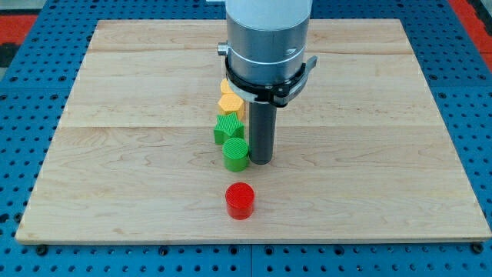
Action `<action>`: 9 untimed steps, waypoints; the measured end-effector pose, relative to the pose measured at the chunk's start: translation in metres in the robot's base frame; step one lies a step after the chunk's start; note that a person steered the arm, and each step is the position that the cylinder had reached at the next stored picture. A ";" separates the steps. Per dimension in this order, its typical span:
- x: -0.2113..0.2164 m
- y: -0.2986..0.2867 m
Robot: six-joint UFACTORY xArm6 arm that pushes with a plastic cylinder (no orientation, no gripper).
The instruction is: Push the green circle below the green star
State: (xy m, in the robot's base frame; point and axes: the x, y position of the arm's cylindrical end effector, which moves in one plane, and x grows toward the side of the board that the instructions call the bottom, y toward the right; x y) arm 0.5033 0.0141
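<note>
Nearest the view's bottom edge, on the pale wooden board (115,192), a red circle (240,200), upright on its flat face and well apart from everything else. Just beyond it, toward the view's top, the green circle (236,153), also standing upright on a flat face; being round, no long axis and no facing direction to speak of, only ribbed sides and a flat top. Immediately to its right in the view, my tip (260,161), the lower end of the dark rod, down at the board's surface and touching or all but touching the green circle's right side; no jaws here to be apart or together, just a plain rod with nothing clamped. Directly behind the green circle and against it, the green star (227,128), its points hard to make out, so no clear heading for it. Thus the green circle already on the bottom side of the green star, slightly to the right of its centre. Farther up again, in the same near-vertical line, a yellow block (230,103) of angular outline, and behind that a second yellow block (225,85), half hidden by the arm's grey housing (265,46). Beyond the board, a blue perforated table (38,92) on all sides.
</note>
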 end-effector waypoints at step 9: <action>0.019 -0.047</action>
State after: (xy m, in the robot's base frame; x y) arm 0.5221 -0.0328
